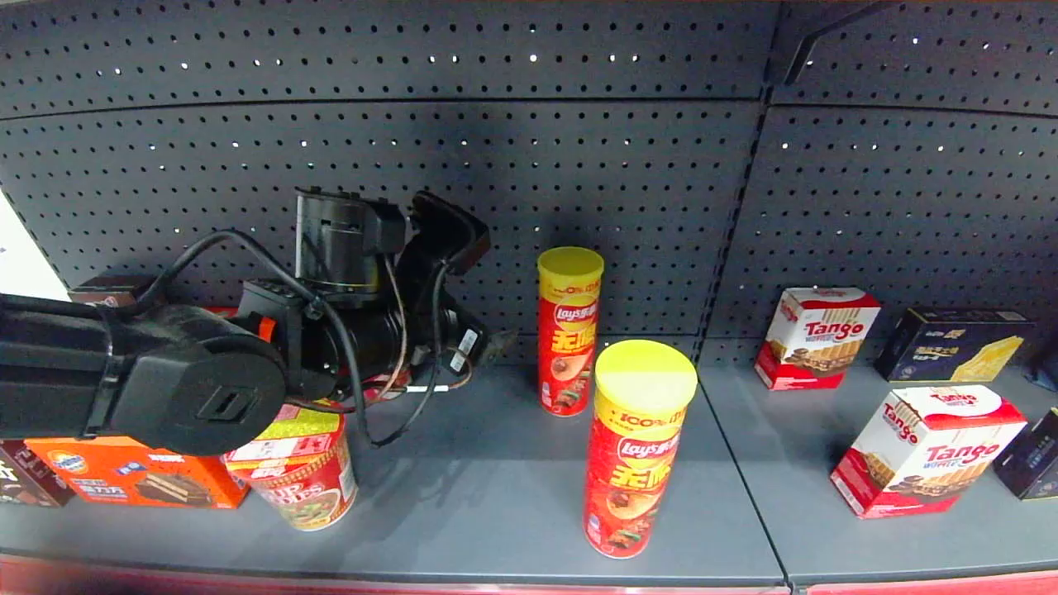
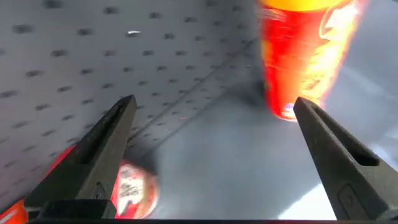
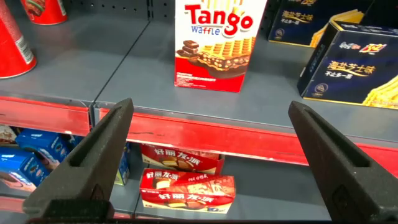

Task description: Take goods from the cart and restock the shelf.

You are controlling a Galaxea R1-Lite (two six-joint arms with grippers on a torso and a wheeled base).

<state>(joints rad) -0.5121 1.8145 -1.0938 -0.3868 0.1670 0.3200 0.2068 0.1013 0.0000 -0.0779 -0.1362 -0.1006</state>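
My left arm (image 1: 355,314) reaches over the grey shelf (image 1: 496,496), left of two red chip cans with yellow lids. One can (image 1: 569,330) stands at the back and the other (image 1: 636,446) near the front edge. The left gripper (image 2: 214,104) is open and holds nothing. It points at the shelf's back corner, with the rear can (image 2: 305,56) just ahead and to one side. The right gripper (image 3: 211,107) is open and empty in front of the red shelf edge (image 3: 186,130), facing a Tango wafer box (image 3: 214,43).
A cup of noodles (image 1: 302,471) and an orange box (image 1: 124,471) sit under my left arm. Two Tango boxes (image 1: 814,335) (image 1: 926,450) and dark boxes (image 1: 950,343) fill the right bay. A red round pack (image 2: 134,190) lies by the back wall. Snack boxes (image 3: 186,186) stand on the lower shelf.
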